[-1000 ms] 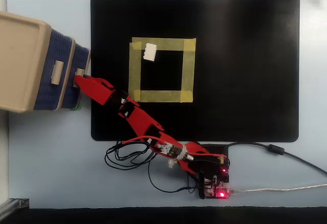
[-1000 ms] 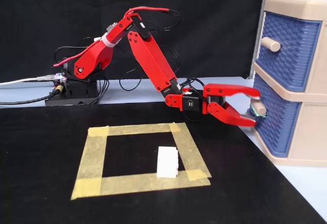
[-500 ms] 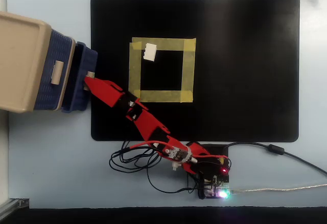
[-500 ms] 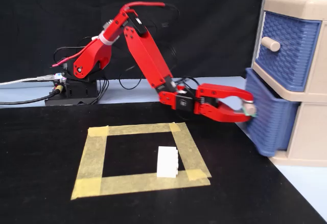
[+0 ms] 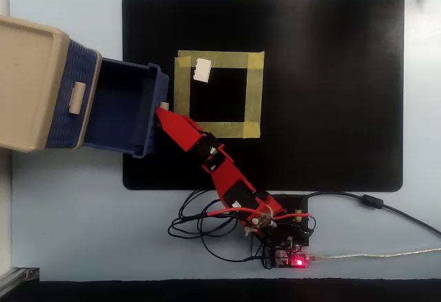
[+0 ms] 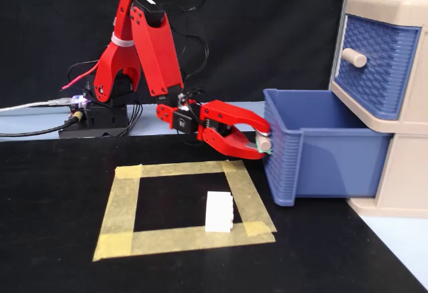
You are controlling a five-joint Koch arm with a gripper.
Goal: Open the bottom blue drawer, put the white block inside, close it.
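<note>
This is looking like a hobbyist's robotics bench set up for recording. A black mat [image 5: 324,88] is lying on a pale blue tabletop [image 5: 62,219], and a square of yellow tape [image 5: 218,94] is marking a spot near the mat's middle. At the mat's near edge in the overhead view, a bare controller board [image 5: 293,257] is glowing red amid loose black cables [image 5: 207,223]. Behind the mat, a black cloth backdrop [image 6: 267,32] is hanging in the fixed view.

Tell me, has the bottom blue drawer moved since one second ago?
Yes. The bottom blue drawer slid out of the beige cabinet, rightward in the overhead view, toward the yellow tape square.
</note>
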